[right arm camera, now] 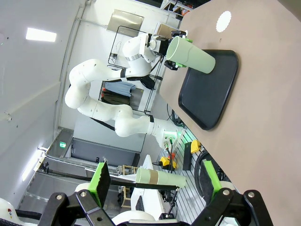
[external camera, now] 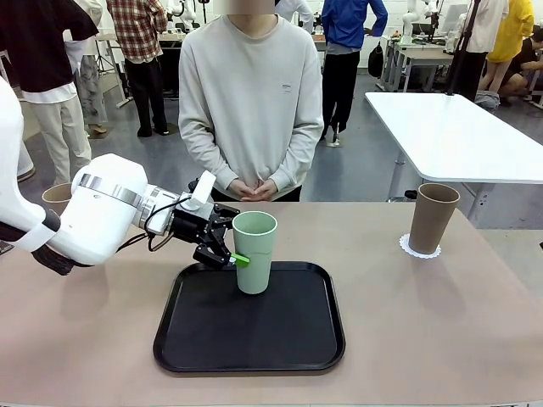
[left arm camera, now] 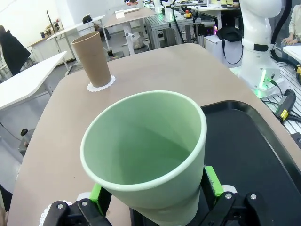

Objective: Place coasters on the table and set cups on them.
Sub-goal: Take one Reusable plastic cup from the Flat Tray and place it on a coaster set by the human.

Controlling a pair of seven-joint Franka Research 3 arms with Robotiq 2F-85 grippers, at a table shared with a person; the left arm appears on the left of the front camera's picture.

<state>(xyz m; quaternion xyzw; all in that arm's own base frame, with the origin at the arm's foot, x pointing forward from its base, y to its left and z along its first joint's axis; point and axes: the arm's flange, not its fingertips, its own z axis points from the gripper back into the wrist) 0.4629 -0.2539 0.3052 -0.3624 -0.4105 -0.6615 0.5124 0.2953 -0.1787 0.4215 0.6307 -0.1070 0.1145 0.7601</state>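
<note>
My left gripper [external camera: 231,253] is open around the pale mint green cup [external camera: 254,251], its green pads [left arm camera: 212,181] on either side of the lower wall. The cup [left arm camera: 146,150] is at the black tray [external camera: 254,339]; I cannot tell whether its base touches. At the table's [external camera: 441,339] right, a tan cup [external camera: 433,217] stands on a lacy white coaster [external camera: 421,248], also seen in the left wrist view as cup [left arm camera: 91,57] and coaster [left arm camera: 101,85]. Another coaster [right arm camera: 225,20] lies bare past the tray. My right gripper [right arm camera: 155,181] is open and holds nothing.
A second tan cup [external camera: 58,198] stands at the far left behind my left arm. A person [external camera: 251,110] stands at the far edge with hands clasped. A white table [external camera: 458,136] is at the back right. A tan cup shape [right arm camera: 160,177] shows far beyond my right fingers.
</note>
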